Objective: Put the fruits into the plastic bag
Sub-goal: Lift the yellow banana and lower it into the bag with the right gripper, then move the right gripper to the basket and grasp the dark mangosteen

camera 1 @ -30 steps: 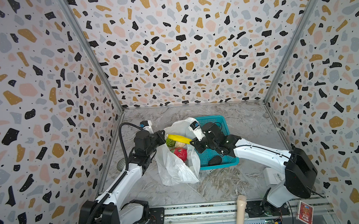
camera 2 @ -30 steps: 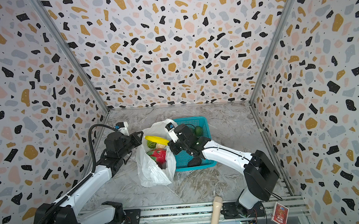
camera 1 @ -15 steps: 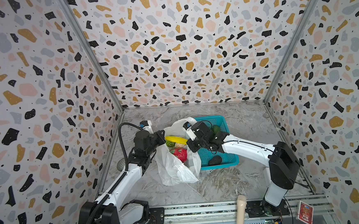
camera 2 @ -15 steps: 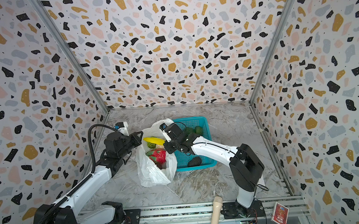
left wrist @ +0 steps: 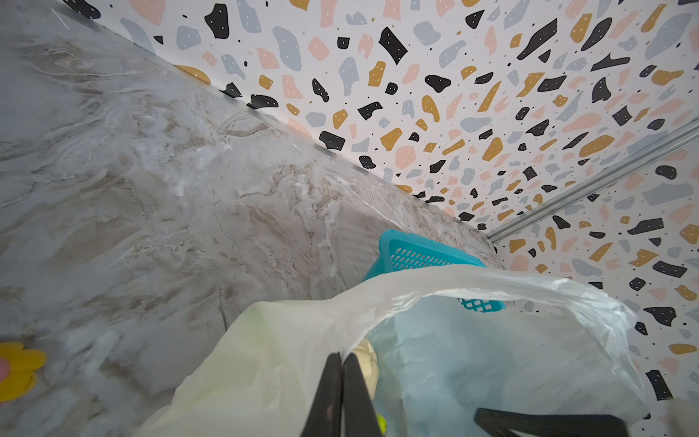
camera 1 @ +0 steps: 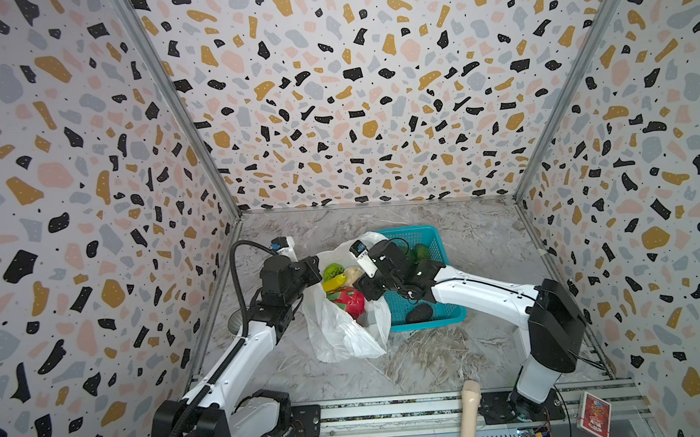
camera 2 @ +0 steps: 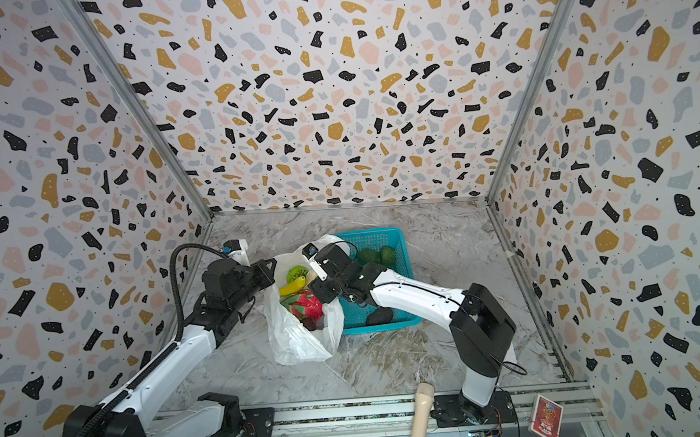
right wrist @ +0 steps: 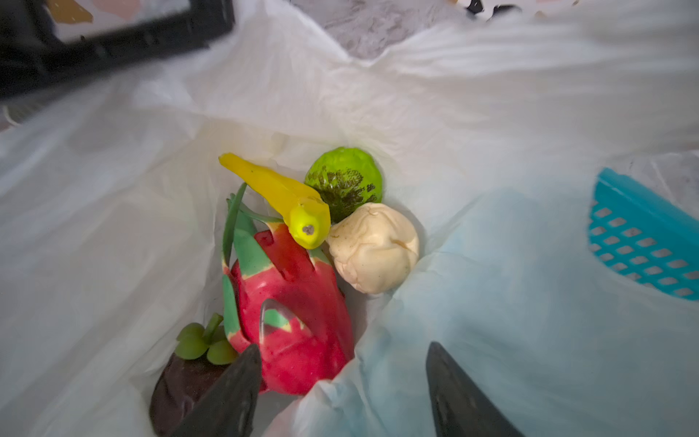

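White plastic bag (camera 1: 339, 336) sits left of the teal basket (camera 1: 407, 230), its rim pinched by the left tool (left wrist: 342, 357); five fruits (right wrist: 295, 302) lie inside. Over the mouth the right tool (right wrist: 342, 347) hangs spread: best lift clear without snagging film, then fetch the blackish oval (camera 1: 418, 313).

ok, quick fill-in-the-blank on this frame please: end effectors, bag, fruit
1. The left end effector pinches the rim of the plastic bag, jaws ____.
2. The right end effector hangs over the bag's mouth, jaws ____.
3. In a top view, besides the blackish oval, the teal basket shows ____ dark green fruits.
4. The fruit with green bits under the end of the banana is ____.

Missing words: shut; open; two; red.
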You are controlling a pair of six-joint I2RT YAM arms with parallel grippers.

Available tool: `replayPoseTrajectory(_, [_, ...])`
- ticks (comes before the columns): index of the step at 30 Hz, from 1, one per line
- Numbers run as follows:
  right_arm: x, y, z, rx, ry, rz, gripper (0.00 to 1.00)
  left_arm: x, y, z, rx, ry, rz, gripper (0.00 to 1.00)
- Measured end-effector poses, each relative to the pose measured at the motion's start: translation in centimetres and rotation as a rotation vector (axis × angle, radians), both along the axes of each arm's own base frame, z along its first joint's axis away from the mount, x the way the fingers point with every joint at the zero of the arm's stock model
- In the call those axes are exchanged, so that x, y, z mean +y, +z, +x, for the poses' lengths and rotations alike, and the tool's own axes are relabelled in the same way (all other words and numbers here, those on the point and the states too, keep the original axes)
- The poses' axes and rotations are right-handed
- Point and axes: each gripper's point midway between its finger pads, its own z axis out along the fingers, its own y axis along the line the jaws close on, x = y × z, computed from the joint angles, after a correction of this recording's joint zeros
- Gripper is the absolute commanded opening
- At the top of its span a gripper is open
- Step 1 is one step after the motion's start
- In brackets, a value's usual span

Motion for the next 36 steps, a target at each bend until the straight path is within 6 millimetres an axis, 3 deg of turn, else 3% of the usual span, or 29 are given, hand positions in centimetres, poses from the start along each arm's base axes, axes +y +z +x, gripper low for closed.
replayPoseTrajectory(7, [-3.6,10.2,0.0,-0.216,-0.083,0.181,0.70,0.0,0.0,0.0,0.000,0.001,0.001,0.00])
replayPoseTrajectory(10, [-6.8,12.9,0.9,-0.252,-0.180,0.244,0.73,0.0,0.0,0.0,0.000,0.001,0.000,0.00])
replayPoseTrajectory(12, [-9.6,13.2,2.0,-0.238,-0.272,0.275,0.73,0.0,0.0,0.1,0.000,0.001,0.000,0.00])
replayPoseTrajectory(15, [-14.5,11.2,3.7,-0.156,-0.422,0.291,0.73,0.0,-0.2,0.1,0.005,0.001,0.000,0.00])
replayPoseTrajectory(17, [-17.0,8.6,4.5,-0.080,-0.503,0.269,0.73,0.0,-0.3,0.2,0.007,0.001,0.001,0.00])
replayPoseTrajectory(19, [-18.3,5.0,4.4,0.020,-0.543,0.206,0.73,0.0,-0.4,0.2,0.009,0.001,0.001,0.00])
replayPoseTrajectory(25, [-18.1,-4.7,1.4,0.316,-0.513,-0.011,0.77,-0.1,-0.4,0.1,0.008,-0.001,0.000,0.00])
replayPoseTrajectory(26, [-18.1,-5.8,0.8,0.355,-0.503,-0.036,0.85,-0.1,-0.4,0.1,0.008,-0.002,0.000,0.00])
replayPoseTrajectory(36, [-16.5,-12.6,-3.6,0.666,-0.376,-0.148,0.86,-0.2,-0.5,0.2,0.003,-0.004,-0.001,0.00])
